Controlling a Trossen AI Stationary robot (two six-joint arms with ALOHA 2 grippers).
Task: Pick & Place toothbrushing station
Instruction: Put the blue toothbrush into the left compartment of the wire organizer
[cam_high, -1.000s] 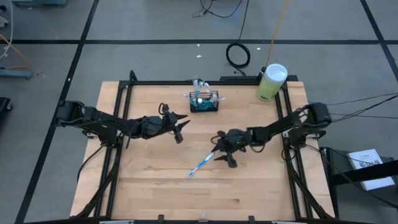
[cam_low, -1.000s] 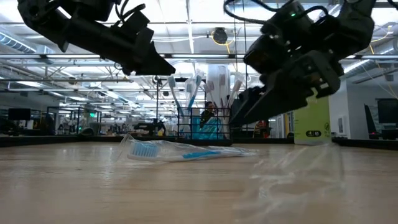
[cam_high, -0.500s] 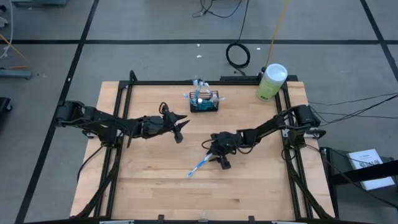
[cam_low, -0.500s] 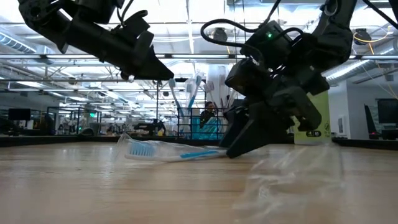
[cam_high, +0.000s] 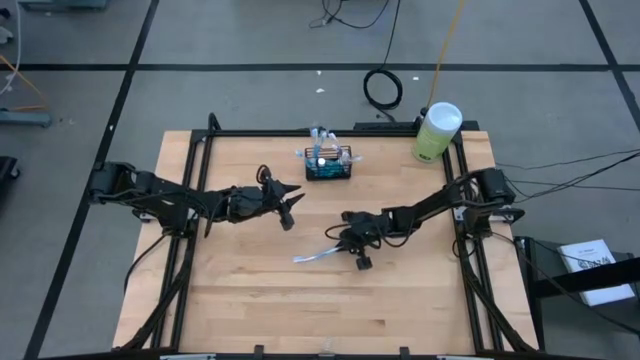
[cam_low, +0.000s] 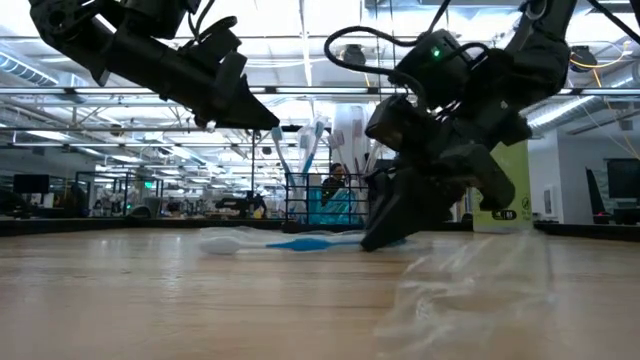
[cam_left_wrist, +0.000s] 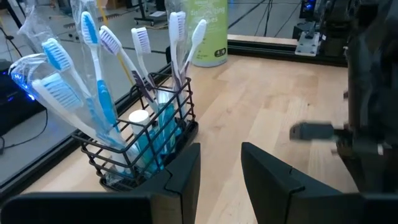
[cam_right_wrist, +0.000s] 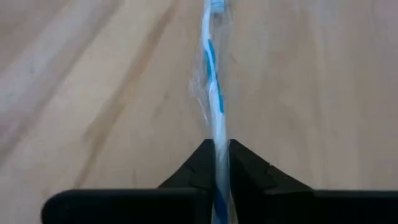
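Observation:
The toothbrushing station (cam_high: 328, 163), a small black wire basket (cam_left_wrist: 146, 146) with several wrapped toothbrushes upright in it, stands on the table near the far edge. A blue-and-white toothbrush (cam_high: 316, 256) in a clear wrapper lies on the wood at mid-table (cam_low: 285, 241). My right gripper (cam_high: 349, 247) is low over the table, shut on that brush's handle end (cam_right_wrist: 216, 163). My left gripper (cam_high: 290, 206) hovers above the table, left and near of the station, its fingers (cam_left_wrist: 221, 171) open with nothing between them. My right gripper pinches the wrapped toothbrush's handle end (cam_right_wrist: 216, 134) between its two fingertips (cam_right_wrist: 199, 165). The fingers come from the table's right, slanting down, and lie along the brush. The brush runs straight out ahead of them, its bristle end (cam_low: 225, 241) low on the wood.
A tall pale-green cylinder with a white lid (cam_high: 436, 131) stands at the far right corner. Black frame rails (cam_high: 200, 150) border the table. A crumpled clear wrapper (cam_low: 470, 280) lies in the low view's foreground. Bare wood stretches along the near half.
My right gripper has moved toward the table's left edge and down to the toothbrush, then shut on its handle end. The brush has turned about: its bristle end has swung toward the left edge, so it lies more nearly crosswise and flatter on the table.

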